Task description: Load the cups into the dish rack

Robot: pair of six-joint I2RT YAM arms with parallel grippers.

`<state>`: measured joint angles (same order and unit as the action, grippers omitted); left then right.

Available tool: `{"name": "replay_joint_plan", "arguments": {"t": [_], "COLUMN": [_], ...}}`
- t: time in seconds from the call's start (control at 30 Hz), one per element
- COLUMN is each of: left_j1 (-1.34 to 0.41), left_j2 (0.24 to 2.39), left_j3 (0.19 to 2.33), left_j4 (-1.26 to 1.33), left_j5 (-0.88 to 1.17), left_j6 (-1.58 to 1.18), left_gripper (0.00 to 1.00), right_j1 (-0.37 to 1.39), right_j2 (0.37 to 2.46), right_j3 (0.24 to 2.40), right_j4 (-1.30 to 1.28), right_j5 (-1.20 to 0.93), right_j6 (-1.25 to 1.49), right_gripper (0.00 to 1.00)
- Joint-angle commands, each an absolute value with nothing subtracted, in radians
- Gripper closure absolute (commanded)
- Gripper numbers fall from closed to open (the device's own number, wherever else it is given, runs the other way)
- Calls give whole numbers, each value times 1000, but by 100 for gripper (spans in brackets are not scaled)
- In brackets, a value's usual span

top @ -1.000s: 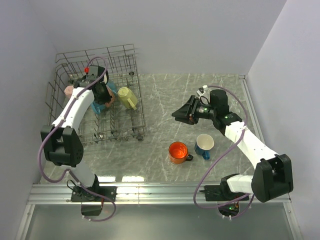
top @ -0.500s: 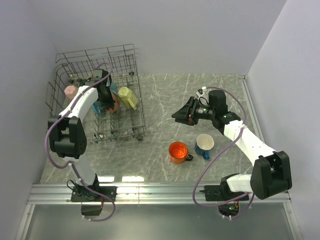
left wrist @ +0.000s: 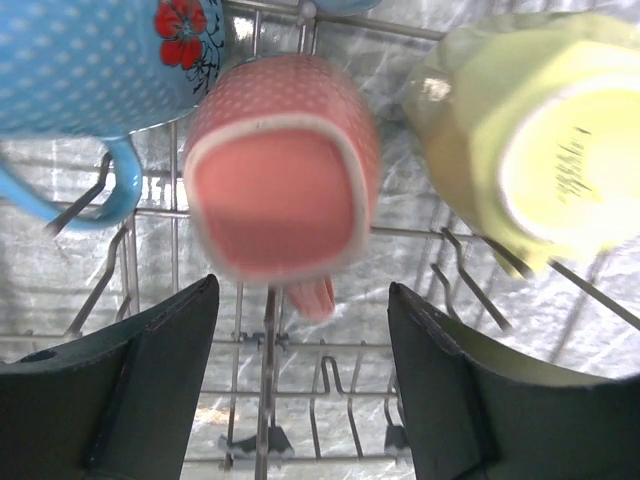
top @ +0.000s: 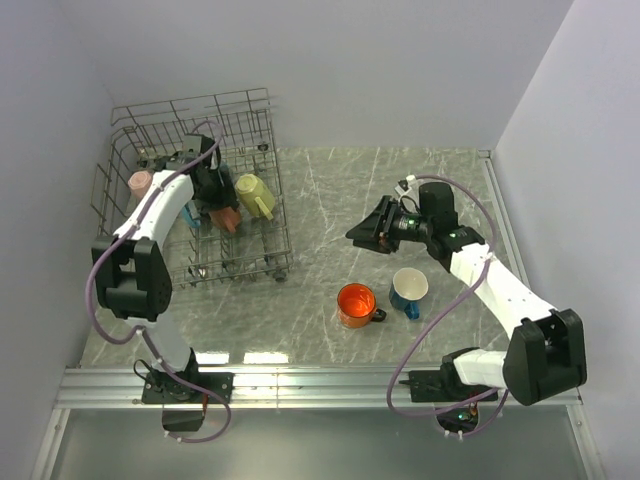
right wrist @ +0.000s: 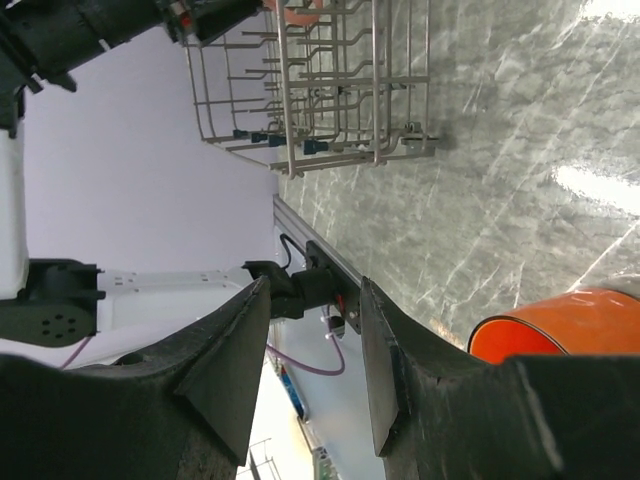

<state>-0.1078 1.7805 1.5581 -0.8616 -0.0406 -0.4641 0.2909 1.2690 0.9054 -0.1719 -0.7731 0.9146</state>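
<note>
Left gripper (left wrist: 300, 300), jaws wide and empty, over the salmon mug (left wrist: 275, 190) in the rack (top: 240, 115). The orange mug (top: 357, 303) and blue mug (top: 409, 289) lie on the table, nearer the half-open, empty right gripper (top: 358, 233).

top external: high and behind, looks down on whole tabletop (top: 330, 200) | left wrist: close, straight down into dish rack (left wrist: 266, 400) | right wrist: low, tilted sideways along tabletop | shared by all: dish rack

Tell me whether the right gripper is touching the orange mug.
Apart. The top view shows a plain gap between the right gripper and the orange mug, which stands nearer the arm bases.
</note>
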Motion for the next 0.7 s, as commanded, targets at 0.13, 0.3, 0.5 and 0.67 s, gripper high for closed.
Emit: {"name": "replay_joint_plan", "arguments": {"t": [0.13, 0.3, 0.5, 0.67], "left_j1": [-107, -112, -112, -112], "left_j2": [1568, 1438, 1185, 1014], "left_j3": [1548, 1510, 1383, 1253], "left_j4": [-876, -891, -920, -920], "left_j5": [-9, 5, 3, 3], "left_j6": [-492, -517, -570, -630], "left_gripper": [25, 25, 26, 26], "right_j1": [288, 334, 468, 572], "right_j2": [1204, 1212, 1236, 1296], "right_j3": [913, 1012, 1071, 1153], "right_j4": [-259, -514, -705, -834], "right_j5": [-700, -516, -338, -157], "right_j6": [841, 668, 569, 534], "right_gripper": [52, 52, 52, 50]}}
